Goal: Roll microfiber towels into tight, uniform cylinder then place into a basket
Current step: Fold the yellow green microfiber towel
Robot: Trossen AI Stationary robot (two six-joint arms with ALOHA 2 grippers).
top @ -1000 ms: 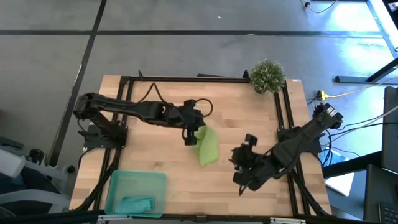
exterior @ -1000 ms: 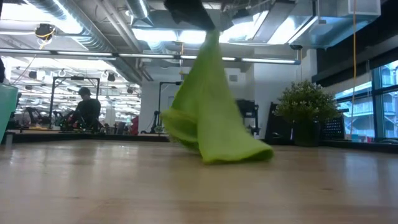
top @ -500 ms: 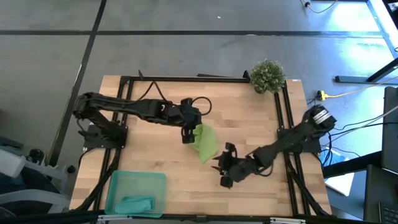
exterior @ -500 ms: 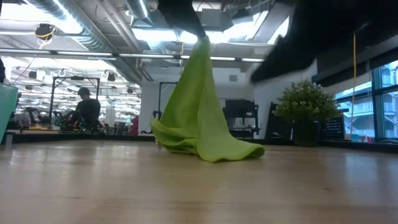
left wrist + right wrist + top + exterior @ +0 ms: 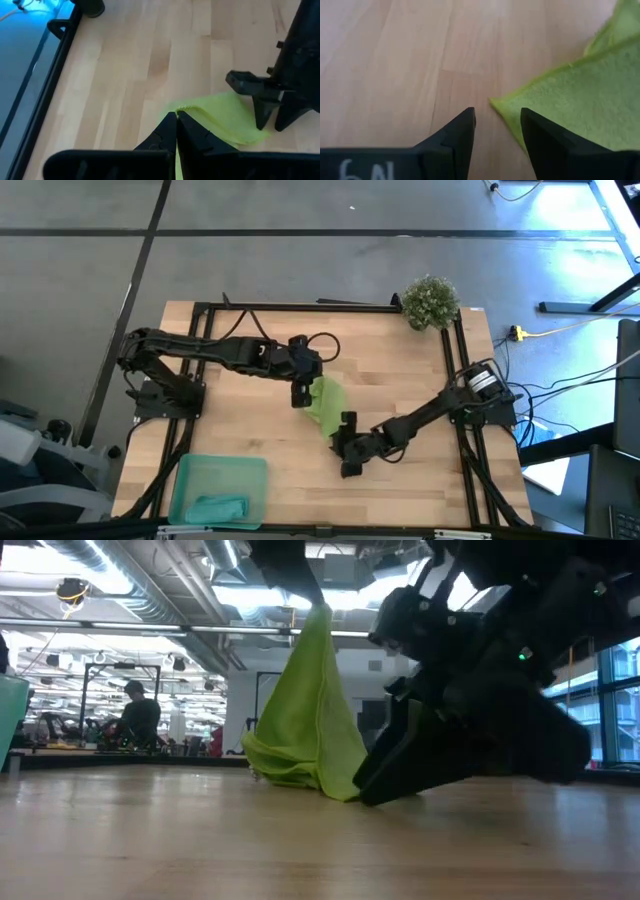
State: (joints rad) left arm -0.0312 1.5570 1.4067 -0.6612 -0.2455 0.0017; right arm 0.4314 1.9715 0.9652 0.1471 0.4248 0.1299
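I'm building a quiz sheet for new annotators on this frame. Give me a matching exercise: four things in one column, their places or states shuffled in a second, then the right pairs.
Column one:
1. lime towel
2. teal towel
3. left gripper
4. right gripper

Column two:
A. lying inside the basket
B. open, low at the table, at the lime towel's corner
C. hanging from a pinched edge, lower part bunched on the table
D. shut on the lime towel, raised above the table

Pairs: 1-C, 2-A, 3-D, 4-B

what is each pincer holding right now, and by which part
The left pincer is shut on the lime towel, pinching its raised top edge so it drapes to the table. The right pincer is open at a corner lying flat, holding nothing.
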